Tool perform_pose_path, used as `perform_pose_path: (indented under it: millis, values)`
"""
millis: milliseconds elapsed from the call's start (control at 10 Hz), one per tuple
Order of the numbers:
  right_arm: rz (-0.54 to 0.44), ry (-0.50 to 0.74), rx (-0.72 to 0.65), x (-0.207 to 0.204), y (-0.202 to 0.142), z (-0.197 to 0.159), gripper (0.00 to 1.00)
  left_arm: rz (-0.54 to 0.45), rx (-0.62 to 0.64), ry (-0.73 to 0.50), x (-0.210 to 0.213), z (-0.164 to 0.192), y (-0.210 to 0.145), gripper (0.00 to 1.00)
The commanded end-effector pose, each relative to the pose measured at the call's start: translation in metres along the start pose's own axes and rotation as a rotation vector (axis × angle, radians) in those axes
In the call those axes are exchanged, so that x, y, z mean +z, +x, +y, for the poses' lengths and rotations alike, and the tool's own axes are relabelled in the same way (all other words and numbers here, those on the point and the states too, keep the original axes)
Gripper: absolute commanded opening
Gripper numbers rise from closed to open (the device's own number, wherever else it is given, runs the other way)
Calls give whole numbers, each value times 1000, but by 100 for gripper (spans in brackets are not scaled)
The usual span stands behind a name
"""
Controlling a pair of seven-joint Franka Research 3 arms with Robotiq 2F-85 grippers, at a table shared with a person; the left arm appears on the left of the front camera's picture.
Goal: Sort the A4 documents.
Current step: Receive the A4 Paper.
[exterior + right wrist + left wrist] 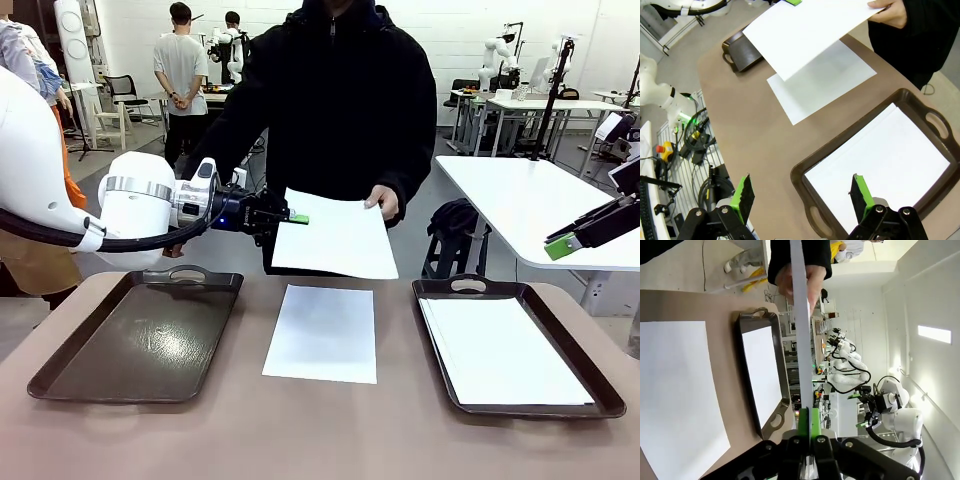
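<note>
A person's hand (382,203) holds one white A4 sheet (335,237) in the air above the table's far edge. My left gripper (293,217) is shut on that sheet's left edge. The left wrist view shows the sheet edge-on (800,340), running from between the green pads of my left gripper (807,427) up to the hand (812,282). A second sheet (322,333) lies flat on the table's middle. More white sheets (500,350) lie in the right tray (520,290). My right gripper (802,195) hangs open above that tray's paper (880,160), holding nothing.
An empty dark tray (140,340) sits at the left of the brown table. The person in black stands close at the far edge. White tables and other people stand in the room behind.
</note>
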State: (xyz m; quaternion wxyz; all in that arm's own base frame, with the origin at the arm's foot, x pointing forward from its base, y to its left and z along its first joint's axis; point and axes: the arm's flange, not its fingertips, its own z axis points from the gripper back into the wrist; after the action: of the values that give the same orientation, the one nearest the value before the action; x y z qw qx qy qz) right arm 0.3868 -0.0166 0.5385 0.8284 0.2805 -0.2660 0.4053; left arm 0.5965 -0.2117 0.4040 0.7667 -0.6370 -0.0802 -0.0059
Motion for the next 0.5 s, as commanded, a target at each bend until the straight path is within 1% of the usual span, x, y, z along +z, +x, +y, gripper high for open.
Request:
perform_pose_path:
  millis: [0,400]
  values:
    - [-2,5,2,-1,0,0,100,-1,6,0,0,1,0,0]
    - [-2,5,2,-1,0,0,100,-1,6,0,0,1,0,0]
